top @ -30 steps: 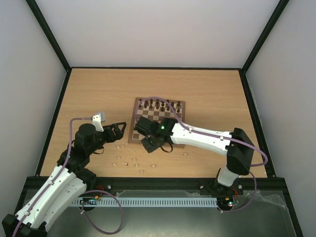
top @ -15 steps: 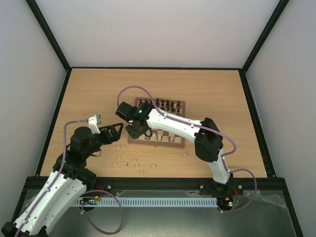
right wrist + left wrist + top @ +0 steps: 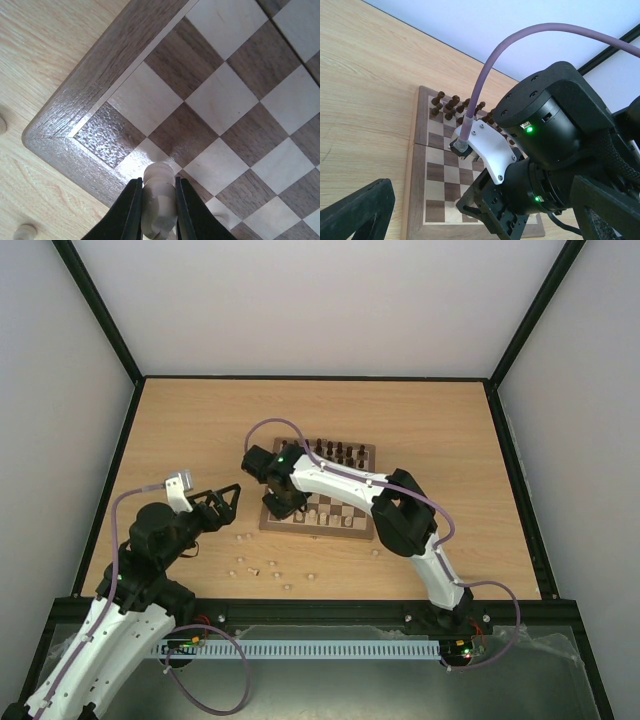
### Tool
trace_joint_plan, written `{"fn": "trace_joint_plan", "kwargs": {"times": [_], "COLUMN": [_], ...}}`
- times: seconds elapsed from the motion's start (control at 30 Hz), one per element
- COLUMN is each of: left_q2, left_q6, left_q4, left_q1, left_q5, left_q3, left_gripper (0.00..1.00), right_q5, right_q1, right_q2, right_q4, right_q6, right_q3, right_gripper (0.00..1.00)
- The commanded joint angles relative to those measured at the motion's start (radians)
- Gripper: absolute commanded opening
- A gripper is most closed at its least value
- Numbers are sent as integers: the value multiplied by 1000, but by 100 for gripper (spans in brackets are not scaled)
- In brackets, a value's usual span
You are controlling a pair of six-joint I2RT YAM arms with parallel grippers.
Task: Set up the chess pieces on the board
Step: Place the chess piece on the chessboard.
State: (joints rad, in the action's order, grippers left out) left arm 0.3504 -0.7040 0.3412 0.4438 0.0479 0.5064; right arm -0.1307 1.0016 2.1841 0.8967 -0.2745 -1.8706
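The board [image 3: 316, 532] lies at the table's middle. My right gripper [image 3: 280, 506] hovers over its near-left corner, shut on a pale beige chess piece [image 3: 159, 176] held just above the corner squares [image 3: 145, 100]. A few pale pieces [image 3: 335, 521] stand on the board's near row. Several more pale pieces [image 3: 272, 566] lie loose on the table in front of the board. My left gripper [image 3: 222, 508] is open and empty, left of the board. Its fingers [image 3: 360, 212] frame the right arm's wrist [image 3: 545, 150] in the left wrist view.
Dark brown pieces [image 3: 330, 450] fill the board's far rows and show in the left wrist view [image 3: 451, 104]. One pale piece [image 3: 375, 552] lies off the board's near-right corner. Two loose pieces [image 3: 22, 232] lie on the table by the corner. Black frame rails edge the table.
My right gripper has swung left from the board's near edge to its near-left corner, holding the pale piece. My left arm has drawn back a little to the left.
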Motion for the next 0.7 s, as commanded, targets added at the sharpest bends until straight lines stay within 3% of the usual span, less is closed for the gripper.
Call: {"fn": "trace_joint_plan", "kwargs": {"times": [0.0, 0.67], "left_q2": [-6, 10], "left_q6": [-8, -8], "left_q4": [16, 18], "left_q1": [-4, -4], "left_q5": [-14, -25], "left_q3": [24, 24], "left_gripper": [99, 99], "right_q5": [34, 72], "right_q1": [5, 5], "right_q2": [-3, -27], "right_q4": [41, -27], "right_q6": [24, 35], "right_q3": [22, 75], "right_gripper": [9, 10]}}
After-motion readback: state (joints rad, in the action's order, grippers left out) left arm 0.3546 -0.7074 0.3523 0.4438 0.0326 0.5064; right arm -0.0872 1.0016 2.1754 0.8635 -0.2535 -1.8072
